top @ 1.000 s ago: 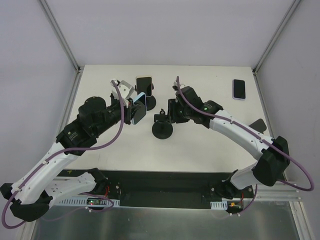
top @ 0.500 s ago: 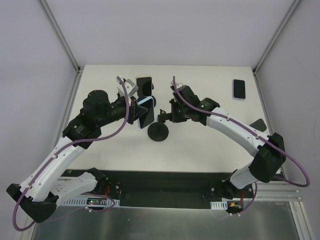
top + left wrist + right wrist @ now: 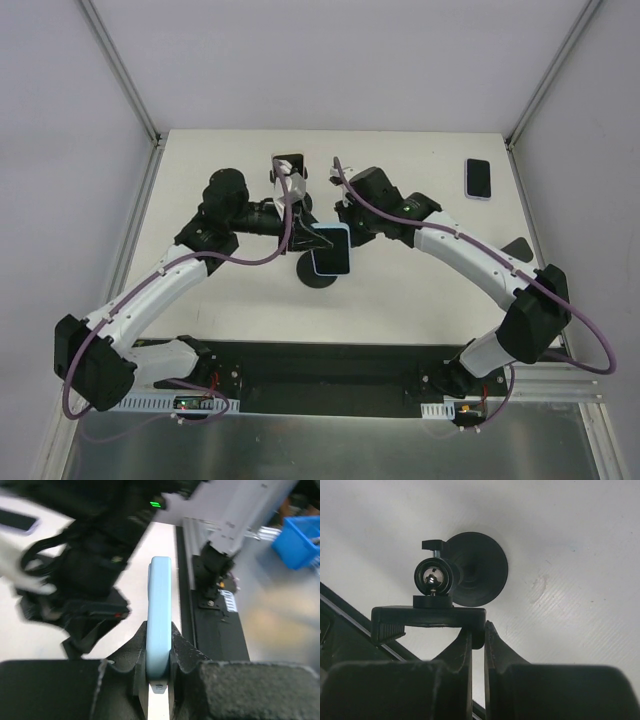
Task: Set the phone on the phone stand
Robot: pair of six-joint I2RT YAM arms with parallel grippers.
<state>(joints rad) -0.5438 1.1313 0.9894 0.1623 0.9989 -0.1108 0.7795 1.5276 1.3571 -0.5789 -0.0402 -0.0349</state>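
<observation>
Near the middle, the left tool (image 3: 159, 652) is clamped tight on the phone (image 3: 159, 625). Its wrist view shows the pale blue case edge-on between the pads, with the lower end in view and everything behind it blurred. From above, the phone hangs screen-up over the middle of the counter (image 3: 220, 290). It covers most of the phone stand (image 3: 310, 277), and whether the two touch cannot be told. Behind them, a dark phone (image 3: 288, 162) is half hidden by the left wrist. Only the right wrist view shows the stand's cradle bar, ball joint and round base, with the right tool (image 3: 477, 635) closed on the bar's end. Far right, a second phone (image 3: 478, 178) lies near the counter's edge, open counter between.
</observation>
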